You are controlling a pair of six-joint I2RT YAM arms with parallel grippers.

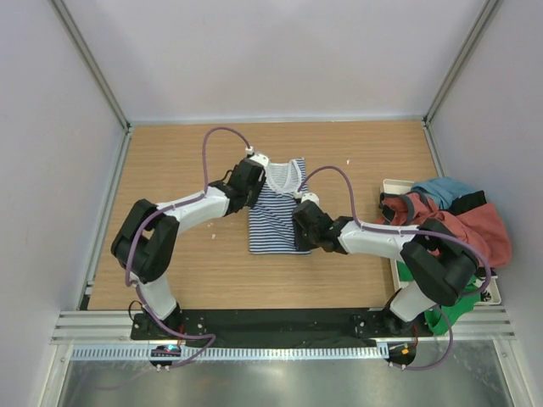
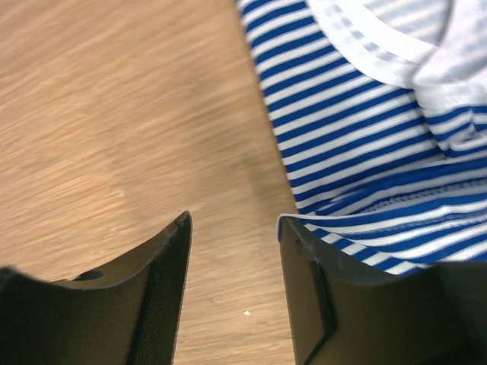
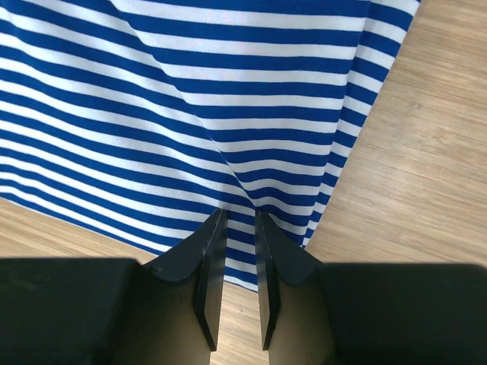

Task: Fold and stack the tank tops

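Wood-grain table takes up most of the view, and the white tray off at its right side is where the unsorted heap sits. The rust-red tank top is bunched on that heap with some teal and green cloth, so my guess is it's parked there waiting its turn.

The striped tank top lies flat mid-table, between the two arms, neckline pointing away from the bases. It looks narrow, like the sides are already folded in, though I can't say for sure.

The right gripper is on the right-hand edge of the stripes. Its fingers are nearly together, and the creases in the cloth all run into the tips, but the fabric lies flat between them, not pinched.

The left gripper is up by the shoulder. Its fingers are spread with only bare wood between them, one just touching the cloth's edge. It's holding nothing.
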